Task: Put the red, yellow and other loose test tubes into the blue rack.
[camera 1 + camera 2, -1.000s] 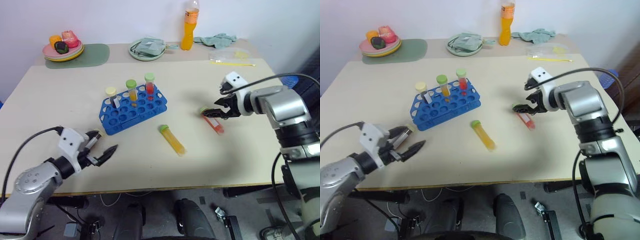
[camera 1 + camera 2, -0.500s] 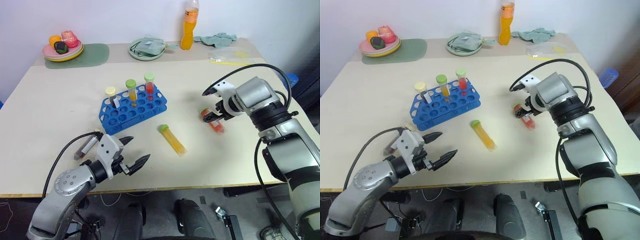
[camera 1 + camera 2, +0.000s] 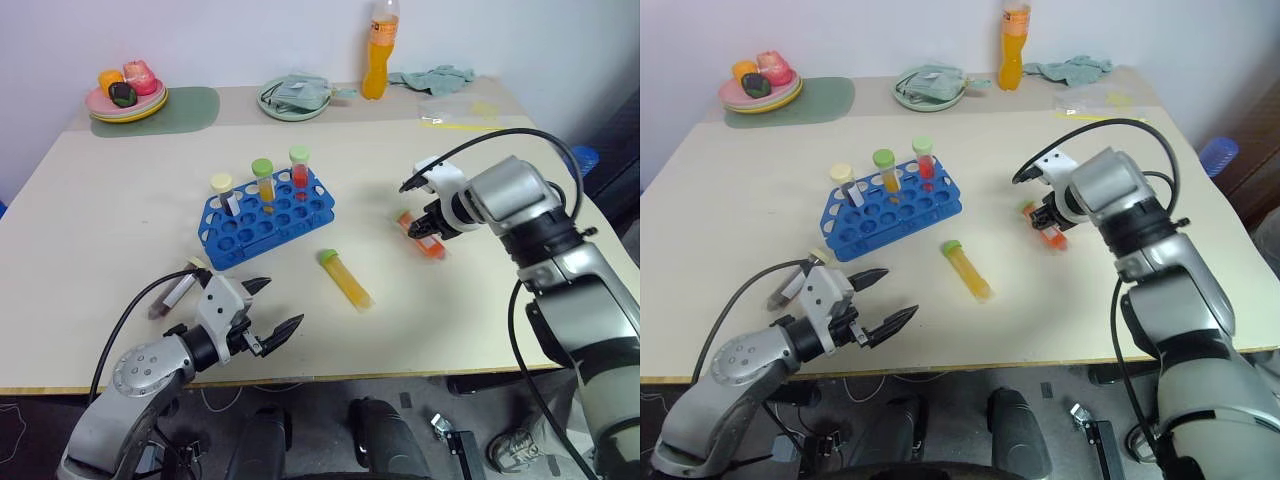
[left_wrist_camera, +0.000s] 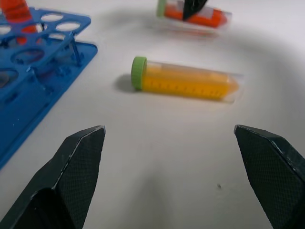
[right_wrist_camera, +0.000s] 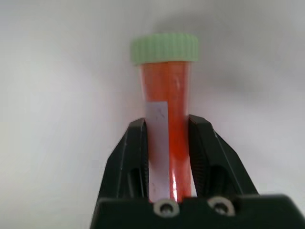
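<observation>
Closed since a second ago on the red tube [image 5: 166, 119] lying right of the blue rack [image 3: 265, 216], right gripper [image 3: 430, 226] now holds it for lifting; left gripper [image 3: 270, 310], fully spread and empty, hovers near the yellow tube [image 3: 347, 280].

text: nothing readable | yellow tube [image 4: 188, 86]: graduation marks seen, digits not made out | red tube [image 5: 165, 124]: white label, blank as far as can be told
</observation>
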